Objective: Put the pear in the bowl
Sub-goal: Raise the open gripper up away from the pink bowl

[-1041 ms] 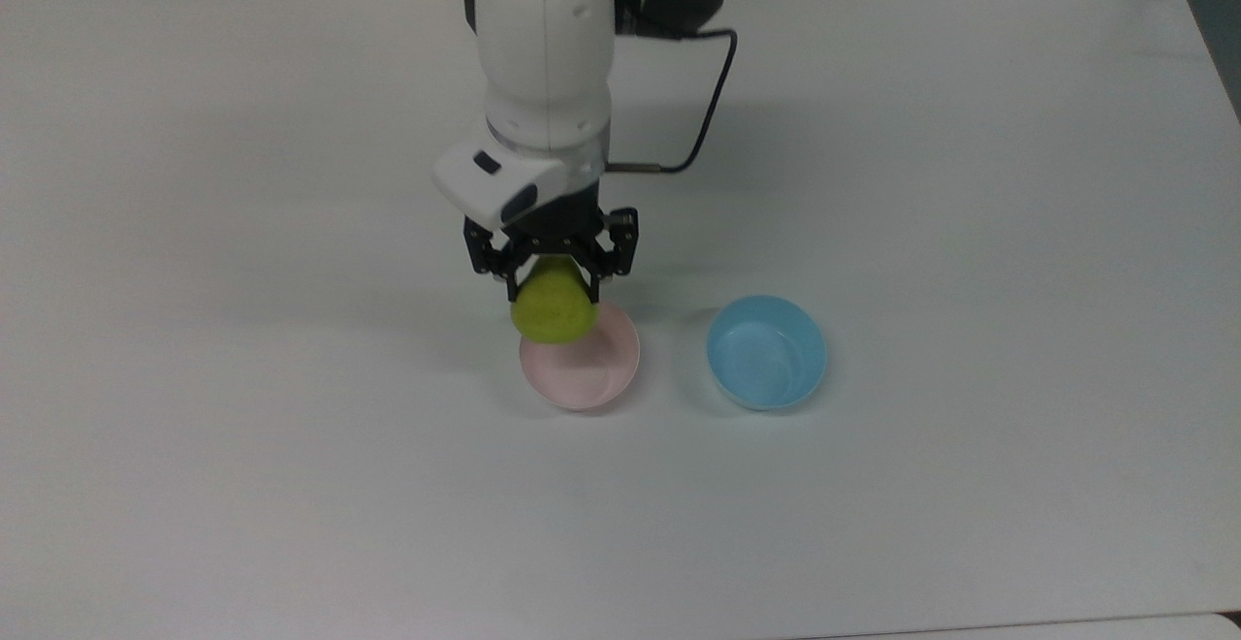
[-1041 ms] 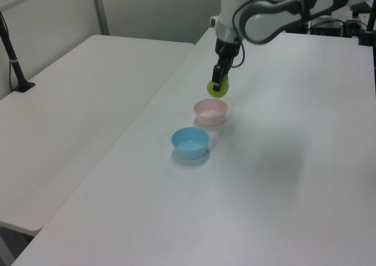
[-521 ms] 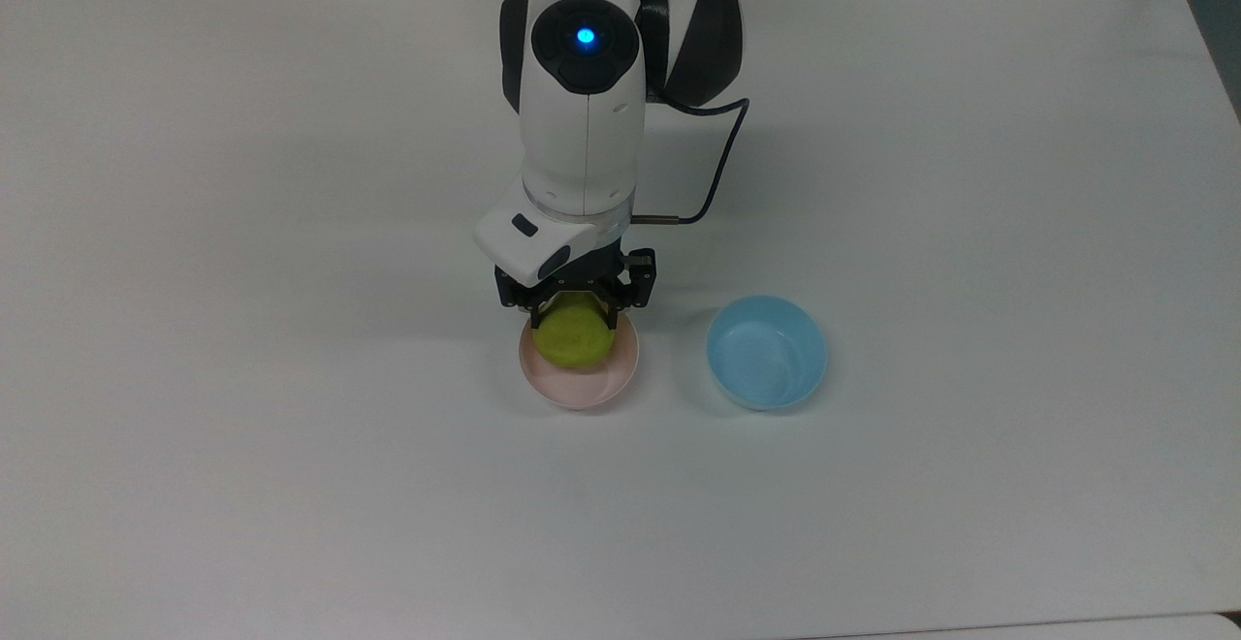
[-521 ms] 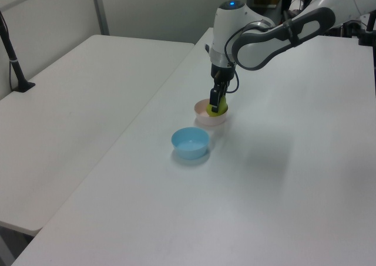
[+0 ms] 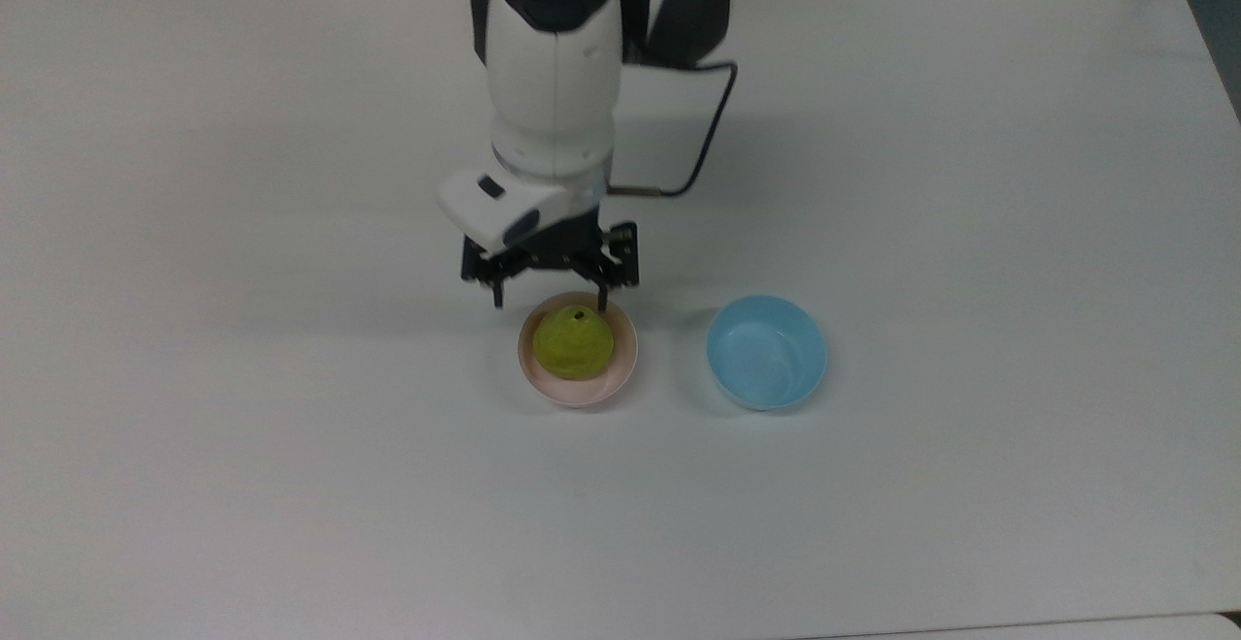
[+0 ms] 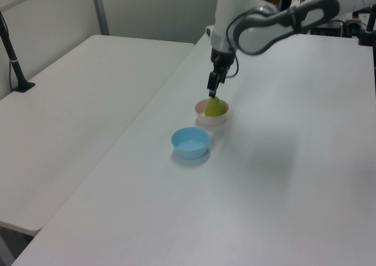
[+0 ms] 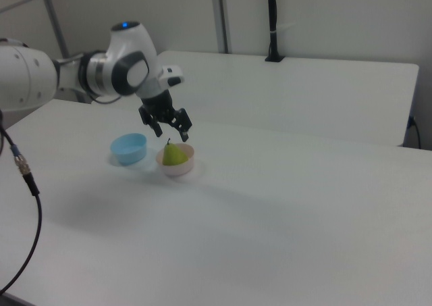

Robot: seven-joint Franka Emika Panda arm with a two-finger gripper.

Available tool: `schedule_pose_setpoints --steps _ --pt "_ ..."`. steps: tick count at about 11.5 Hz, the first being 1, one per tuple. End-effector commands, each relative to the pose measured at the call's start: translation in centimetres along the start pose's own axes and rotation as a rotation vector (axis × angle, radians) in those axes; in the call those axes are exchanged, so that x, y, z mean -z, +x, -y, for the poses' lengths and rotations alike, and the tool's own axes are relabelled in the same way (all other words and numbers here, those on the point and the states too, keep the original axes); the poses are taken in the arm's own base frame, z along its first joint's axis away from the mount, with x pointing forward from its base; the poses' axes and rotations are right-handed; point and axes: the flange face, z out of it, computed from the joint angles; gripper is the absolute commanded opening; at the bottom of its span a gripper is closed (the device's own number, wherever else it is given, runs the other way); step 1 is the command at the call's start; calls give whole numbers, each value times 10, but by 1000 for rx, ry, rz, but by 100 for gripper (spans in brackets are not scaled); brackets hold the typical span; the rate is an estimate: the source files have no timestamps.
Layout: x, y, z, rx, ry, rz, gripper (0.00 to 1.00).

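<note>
The yellow-green pear (image 5: 575, 344) (image 6: 215, 107) (image 7: 174, 154) stands upright inside the pale pink bowl (image 5: 624, 365) (image 6: 203, 118) (image 7: 182, 169), stem hole up. My gripper (image 5: 550, 302) (image 6: 212, 92) (image 7: 173, 136) hangs just above the pear, open, with its two black fingers spread wide and nothing between them. The fingertips sit over the bowl's far rim in the top view.
A light blue bowl (image 5: 766, 352) (image 6: 190, 142) (image 7: 129, 148) of the same size sits beside the pink one, on the top view's right. The white table (image 5: 291, 485) stretches around both. A black cable (image 5: 713, 116) loops off the arm's wrist.
The gripper lowered the pear into the pink bowl, opened its fingers and let go, then rose a little. The pear now rests in the bowl by itself.
</note>
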Motion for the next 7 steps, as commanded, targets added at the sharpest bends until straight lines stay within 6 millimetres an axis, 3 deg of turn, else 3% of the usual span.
schedule_pose_setpoints --steps 1,4,7 --pt "94 -39 -42 -40 21 140 100" --pt "141 -84 -74 21 34 240 100" --pt "156 -96 -91 12 45 241 100"
